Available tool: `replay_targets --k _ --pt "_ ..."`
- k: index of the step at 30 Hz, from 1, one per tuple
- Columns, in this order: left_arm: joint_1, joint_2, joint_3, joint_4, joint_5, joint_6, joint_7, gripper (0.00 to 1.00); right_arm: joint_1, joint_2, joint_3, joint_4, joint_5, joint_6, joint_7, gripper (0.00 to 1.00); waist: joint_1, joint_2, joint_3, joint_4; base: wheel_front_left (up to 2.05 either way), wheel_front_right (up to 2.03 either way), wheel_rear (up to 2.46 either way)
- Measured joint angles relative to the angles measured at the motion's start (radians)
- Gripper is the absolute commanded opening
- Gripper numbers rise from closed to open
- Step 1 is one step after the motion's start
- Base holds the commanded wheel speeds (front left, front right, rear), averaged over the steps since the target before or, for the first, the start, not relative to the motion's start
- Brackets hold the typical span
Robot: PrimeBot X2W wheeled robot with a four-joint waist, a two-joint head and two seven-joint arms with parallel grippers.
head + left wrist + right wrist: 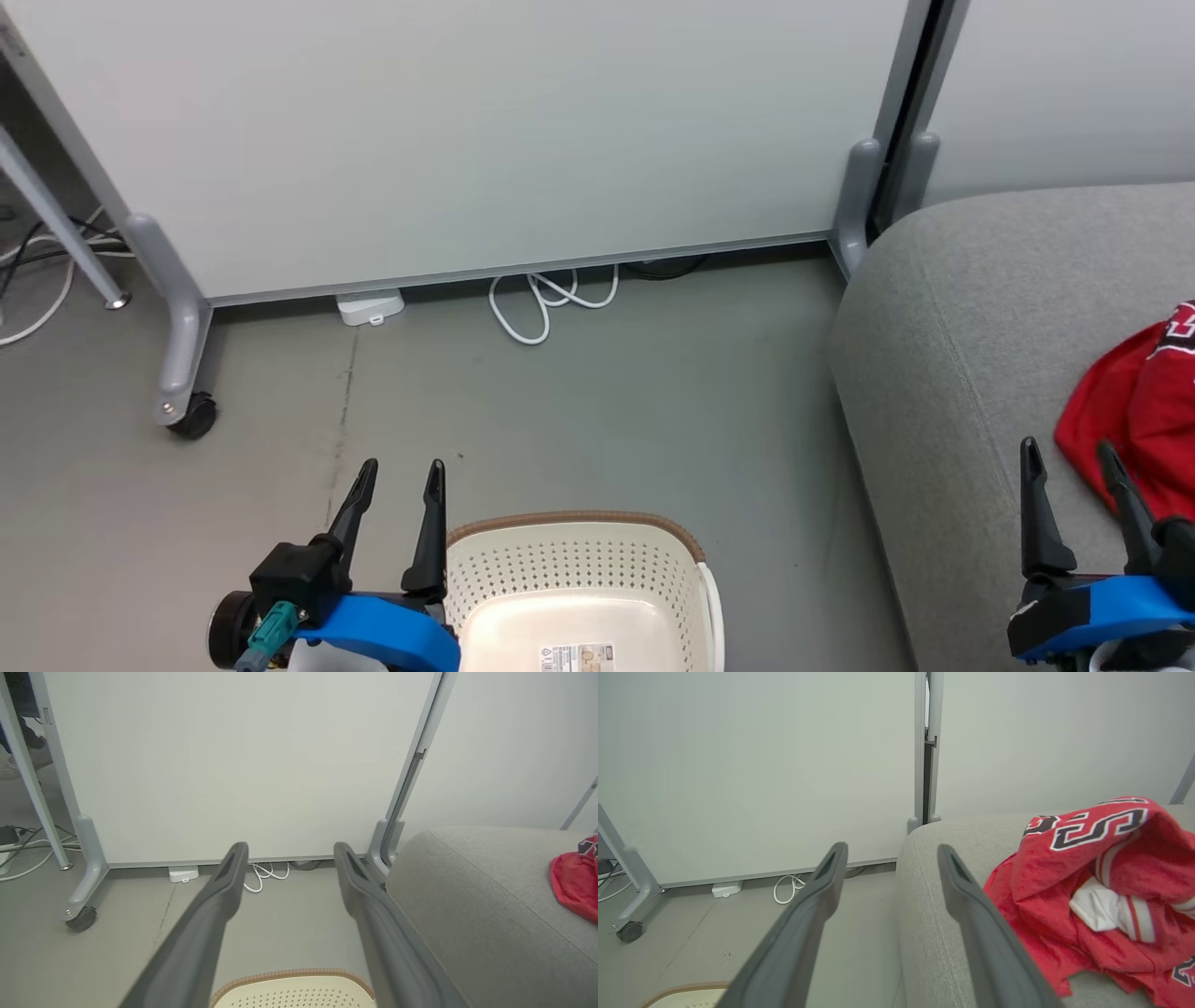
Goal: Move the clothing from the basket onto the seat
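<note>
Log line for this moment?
clothing: on sofa | basket: visible part empty | left gripper: open, empty | right gripper: open, empty

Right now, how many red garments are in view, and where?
2, it seems, heaped together on the sofa: the lettered one on top, the striped one beneath. The basket shows none inside; more may hide in the heap.

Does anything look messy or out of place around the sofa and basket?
The bright red fabric garments lie in a crumpled heap on the light-grey upholstered sofa, unfolded. A white cable loops loose on the floor below the partition.
</note>
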Motion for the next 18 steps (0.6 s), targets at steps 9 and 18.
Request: replay_targets --k 9,18 --pt "0.005 0.000 0.028 0.015 -0.002 0.000 0.000 1.00 0.077 0.029 0.005 -0.073 -0.010 0.000 0.012 1.00 0.0001 0.0000 -0.011 0.076 0.00 0.00 0.00" --pt "0.008 0.000 0.045 0.021 -0.007 -0.001 0.000 1.00 0.099 0.034 0.031 -0.086 -0.024 0.000 0.018 1.00 0.0001 0.0000 -0.022 0.086 0.00 0.00 0.00"
